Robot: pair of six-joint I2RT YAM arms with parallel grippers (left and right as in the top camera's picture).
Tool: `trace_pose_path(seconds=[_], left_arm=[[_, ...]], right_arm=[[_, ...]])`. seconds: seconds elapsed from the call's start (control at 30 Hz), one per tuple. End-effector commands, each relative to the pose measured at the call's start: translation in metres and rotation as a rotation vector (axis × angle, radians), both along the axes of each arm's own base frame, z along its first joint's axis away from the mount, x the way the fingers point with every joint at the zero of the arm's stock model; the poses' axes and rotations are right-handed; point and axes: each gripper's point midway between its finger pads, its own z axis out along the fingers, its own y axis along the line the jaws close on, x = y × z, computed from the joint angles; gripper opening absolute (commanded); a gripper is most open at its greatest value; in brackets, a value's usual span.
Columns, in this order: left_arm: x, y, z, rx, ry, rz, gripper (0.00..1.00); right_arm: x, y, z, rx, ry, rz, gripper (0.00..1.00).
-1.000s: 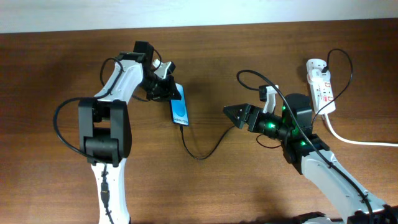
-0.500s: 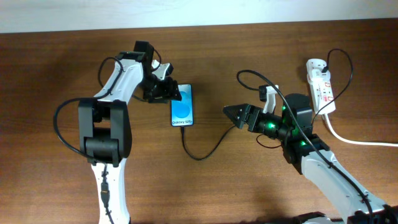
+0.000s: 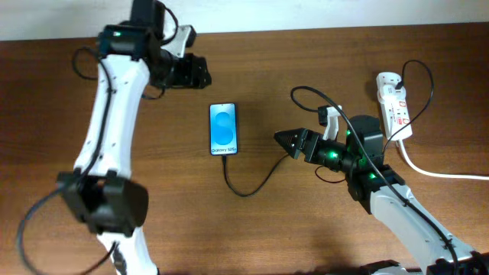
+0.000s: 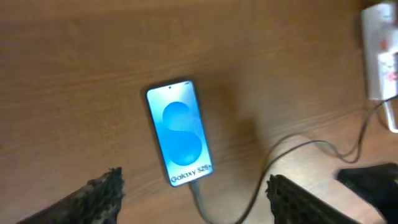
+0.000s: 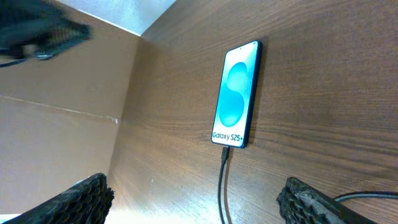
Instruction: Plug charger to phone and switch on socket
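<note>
The phone lies flat and face up on the worktop, left of centre, with its blue screen lit and its lower short edge toward the near side. The charger has its plug tip in that lower edge. Its thin black cable drops away, curls round on the wood and rises toward the right, where it goes out of sight beneath the right tool. In the left wrist view the cable runs on toward the socket. The socket lies at the far right of the worktop, well apart from the phone, and a thick white cord leaves it toward the right edge. Whether its switch is on cannot be told. The right tool hangs between phone and socket, pointing toward the phone and touching nothing. Its fingers stand wide apart at either side of the right wrist view, with the phone farther off between them. The left tool is at the far side, beyond the phone's top edge and apart from it. Its fingers are likewise spread and hold nothing.
</note>
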Motion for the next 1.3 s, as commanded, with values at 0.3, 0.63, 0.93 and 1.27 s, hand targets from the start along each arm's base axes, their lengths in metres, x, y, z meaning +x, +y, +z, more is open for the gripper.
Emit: trace_pose_path(seconds=[0.3, 0.63, 0.93, 1.27], left_arm=[[-0.062, 0.01, 0.103, -0.015, -0.173, -0.001, 0.99], [-0.061, 0.01, 0.104, -0.015, -0.178, -0.001, 0.99], [-0.061, 0.01, 0.104, -0.015, -0.179, 0.0, 0.99], [-0.061, 0.01, 0.104, -0.015, -0.179, 0.0, 0.99]], right_arm=[[0.004, -0.002, 0.003, -0.03, -0.048, 0.007, 0.9], [0.011, -0.013, 0.036, -0.236, -0.051, 0.079, 0.99], [0.027, -0.167, 0.13, -0.518, 0.05, -0.336, 0.99], [0.043, -0.366, 0.205, -0.491, -0.052, -0.908, 0.99]])
